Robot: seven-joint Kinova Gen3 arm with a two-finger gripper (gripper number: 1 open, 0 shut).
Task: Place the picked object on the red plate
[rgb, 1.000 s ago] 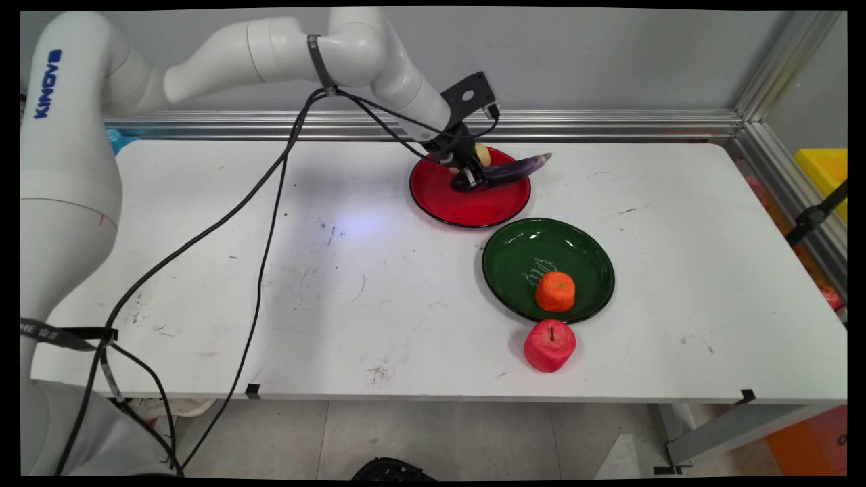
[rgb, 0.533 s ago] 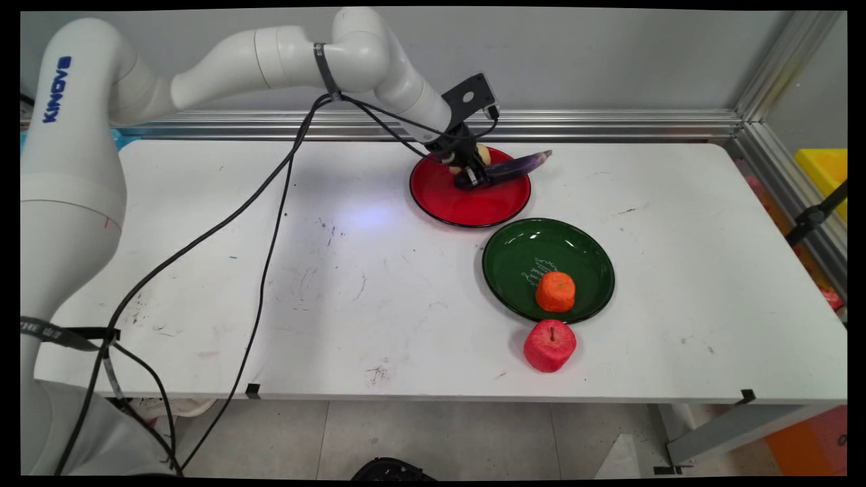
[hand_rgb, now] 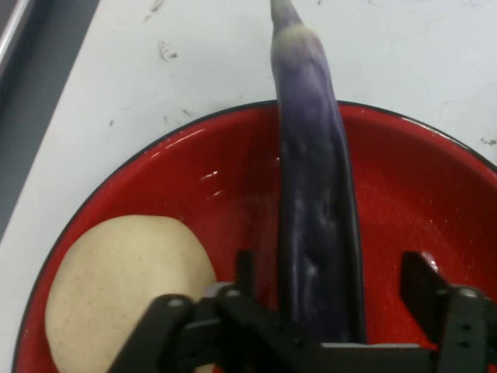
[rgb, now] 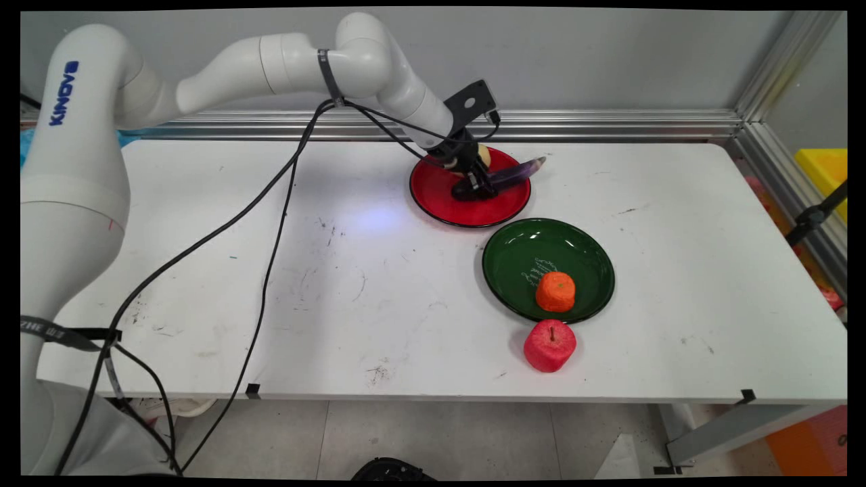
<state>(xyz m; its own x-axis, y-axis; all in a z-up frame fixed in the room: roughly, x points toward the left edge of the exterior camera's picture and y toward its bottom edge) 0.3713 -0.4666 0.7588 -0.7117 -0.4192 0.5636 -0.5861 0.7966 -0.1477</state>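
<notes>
Starting at the table's (rgb: 203, 270) near edge: a red apple (rgb: 549, 345) sits on the bare top, just outside the near rim of a green plate (rgb: 514, 257). An orange fruit (rgb: 555, 291) rests inside that plate, on its near side. Black cables (rgb: 264, 230) drape across the left half of the table from the arm.

Farther back, the red plate (rgb: 467, 210) lies just beyond the green one, rims close but apart. The gripper (rgb: 475, 184) is low over the red plate's far middle, angled down from the upper left. A long purple eggplant (rgb: 515, 173) runs from the gripper out toward the right, its tip over the plate's far right rim. A pale round thing shows partly behind the gripper at the plate's back.

Hand view adds detail the main view hides. The gripper (hand_rgb: 326, 287) stands wide, fingers spread apart, with the eggplant (hand_rgb: 314, 202) running lengthwise up between them. Left finger (hand_rgb: 245, 272) sits just beside the eggplant; right finger (hand_rgb: 423, 284) stands clear of it with red plate (hand_rgb: 419, 179) showing in the gap. Cannot tell if the left one touches. The eggplant's pale narrow end reaches past the plate rim over the white table (hand_rgb: 186, 54). A beige round potato (hand_rgb: 128, 287) lies in the plate on the picture's left, apart from the eggplant. Main view alone shows both other fruits and the green plate.
</notes>
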